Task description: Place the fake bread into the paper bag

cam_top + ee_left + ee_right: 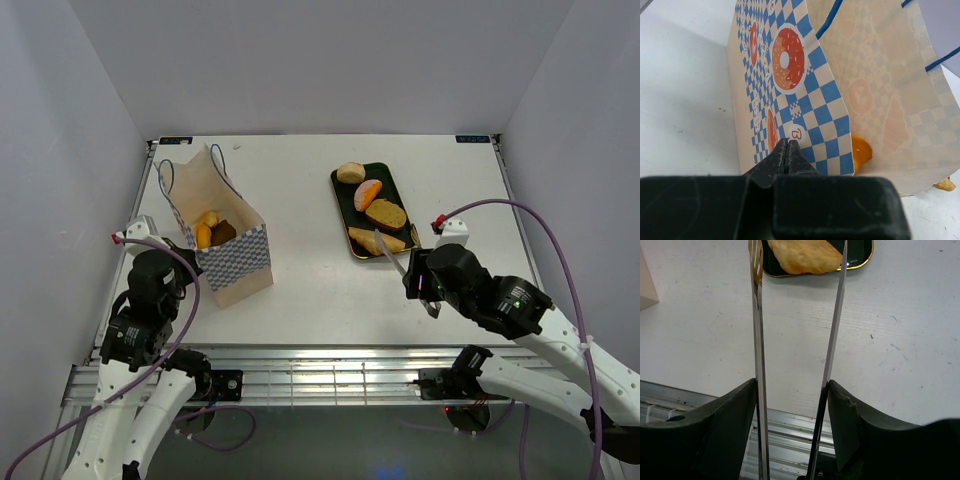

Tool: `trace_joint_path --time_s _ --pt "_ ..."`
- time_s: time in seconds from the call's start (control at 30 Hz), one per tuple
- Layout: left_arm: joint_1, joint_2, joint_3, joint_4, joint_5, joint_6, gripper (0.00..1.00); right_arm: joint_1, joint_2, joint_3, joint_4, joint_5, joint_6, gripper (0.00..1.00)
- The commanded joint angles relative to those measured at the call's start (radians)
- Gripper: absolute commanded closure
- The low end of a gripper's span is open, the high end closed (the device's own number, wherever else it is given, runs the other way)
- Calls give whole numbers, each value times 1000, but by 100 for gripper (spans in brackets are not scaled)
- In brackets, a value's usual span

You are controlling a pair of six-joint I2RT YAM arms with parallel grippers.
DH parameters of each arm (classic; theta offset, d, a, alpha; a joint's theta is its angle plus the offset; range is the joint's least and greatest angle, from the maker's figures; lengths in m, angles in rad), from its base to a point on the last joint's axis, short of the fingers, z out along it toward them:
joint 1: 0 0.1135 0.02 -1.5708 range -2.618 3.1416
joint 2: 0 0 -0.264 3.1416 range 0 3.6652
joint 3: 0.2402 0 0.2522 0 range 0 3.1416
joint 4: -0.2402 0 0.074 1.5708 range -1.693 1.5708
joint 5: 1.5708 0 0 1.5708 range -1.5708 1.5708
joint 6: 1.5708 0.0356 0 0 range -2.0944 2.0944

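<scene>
- Left wrist view: the cream paper bag (880,100) has a blue-and-white checkered band printed with a sprinkled orange doughnut (787,59) and a small white disc bearing a red letter "B" (796,133); paler croissant shapes show on the cream panel, and thin blue string handles (827,20) cross its top
- The left gripper (788,144) has its black jaws pressed together, tips against the checkered paper; whether any paper is caught between them cannot be told
- A smooth orange piece of the glossy golden-orange and brown fake bread (861,152) shows between the checkered panel and the cream one
- Top external view: the bag stands upright and open-mouthed on the left of the white surface (300,290), with an orange piece and a dark brown one inside
- Well to its right lies a dark rectangular tray with a gold rim (383,172), carrying a round pale bun (350,172), an orange wedge (368,194), a brown slice (386,214) and a long ridged loaf (377,240)
- The right gripper (792,385) has its jaws clamped around the silver metal tongs (758,330), whose flat, mirror-bright blades stand apart
- The blade tips sit on either side of the loaf at the tray's near end
</scene>
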Motion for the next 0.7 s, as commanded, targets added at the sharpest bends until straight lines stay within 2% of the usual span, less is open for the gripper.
trace_joint_path --time_s 0.0,0.27,0.67 --pt "4 11 -14 10 20 6 100 -2 9 -9 7 3 20 36" --pt "4 -2 -33 24 22 3 100 0 84 -4 48 -18 -56 33" --pt "4 -11 -43 27 8 1 100 -2 250 52 54 48 -167 32"
